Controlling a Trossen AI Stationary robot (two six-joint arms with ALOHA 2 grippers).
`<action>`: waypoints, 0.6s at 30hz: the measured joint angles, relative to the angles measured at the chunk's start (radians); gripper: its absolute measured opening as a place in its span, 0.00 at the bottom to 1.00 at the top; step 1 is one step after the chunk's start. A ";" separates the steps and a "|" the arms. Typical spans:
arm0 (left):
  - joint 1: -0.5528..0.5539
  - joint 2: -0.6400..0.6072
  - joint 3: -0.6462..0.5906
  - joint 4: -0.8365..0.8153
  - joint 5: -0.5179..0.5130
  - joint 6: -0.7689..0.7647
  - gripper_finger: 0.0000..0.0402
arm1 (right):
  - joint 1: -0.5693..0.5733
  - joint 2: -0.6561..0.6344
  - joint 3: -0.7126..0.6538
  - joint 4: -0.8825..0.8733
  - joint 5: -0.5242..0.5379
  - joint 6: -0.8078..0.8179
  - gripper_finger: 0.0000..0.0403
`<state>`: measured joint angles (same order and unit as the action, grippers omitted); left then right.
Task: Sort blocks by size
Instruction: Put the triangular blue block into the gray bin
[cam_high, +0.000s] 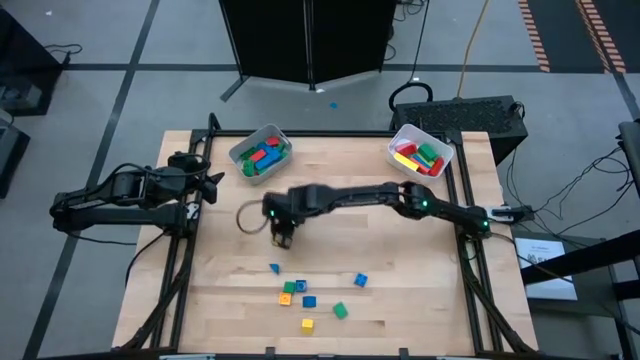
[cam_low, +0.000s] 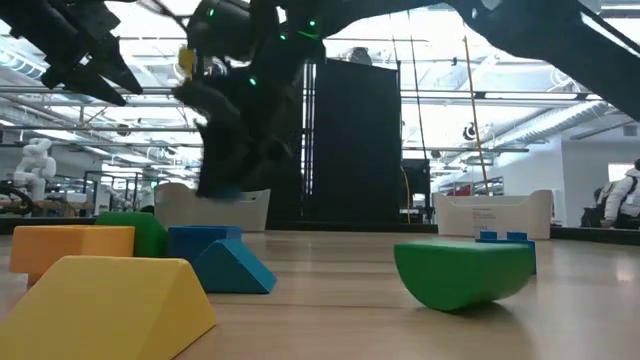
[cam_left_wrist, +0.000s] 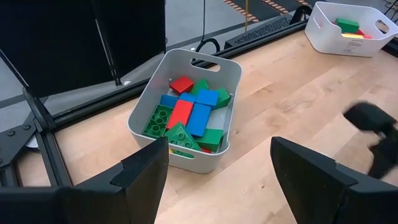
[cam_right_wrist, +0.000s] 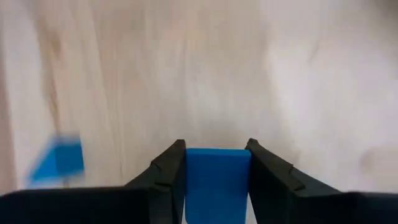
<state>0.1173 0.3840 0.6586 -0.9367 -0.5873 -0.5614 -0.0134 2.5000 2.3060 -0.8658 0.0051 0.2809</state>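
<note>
My right gripper (cam_high: 281, 236) reaches to the middle of the table and is shut on a blue block (cam_right_wrist: 216, 180). Several loose blocks lie on the wood nearer the front edge: a blue wedge (cam_high: 274, 268), an orange one (cam_high: 287, 298), blue ones (cam_high: 309, 301), two green ones (cam_high: 340, 311) and a yellow one (cam_high: 307, 324). My left gripper (cam_left_wrist: 217, 180) waits open at the table's left edge, facing the far left white bin (cam_left_wrist: 186, 112). My right gripper pinches the blue block by two opposite sides (cam_right_wrist: 189, 177) between its two fingers (cam_right_wrist: 166, 180). The fingers slant steeply down from the table's right side. The block sits between the fingertips above the wood; what lies under it is hidden by the block itself.
Two white bins stand at the back: the left one (cam_high: 262, 153) holds green, blue and red blocks, the right one (cam_high: 421, 152) red, yellow and green ones. Bare wood lies between the bins and the loose blocks. The dark frame rails (cam_high: 470, 270) run along both sides.
</note>
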 joint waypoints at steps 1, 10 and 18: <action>0.000 0.000 0.000 0.000 0.000 0.000 0.70 | -0.015 0.000 0.018 0.033 0.010 -0.005 0.29; 0.000 0.000 0.000 0.000 -0.003 -0.001 0.70 | -0.216 0.015 0.051 0.498 0.082 0.104 0.29; 0.000 0.000 0.000 0.001 -0.013 -0.002 0.70 | -0.307 0.031 0.050 0.539 0.016 0.151 0.51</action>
<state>0.1174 0.3843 0.6582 -0.9360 -0.6003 -0.5630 -0.3203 2.5305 2.3562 -0.3264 0.0210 0.4318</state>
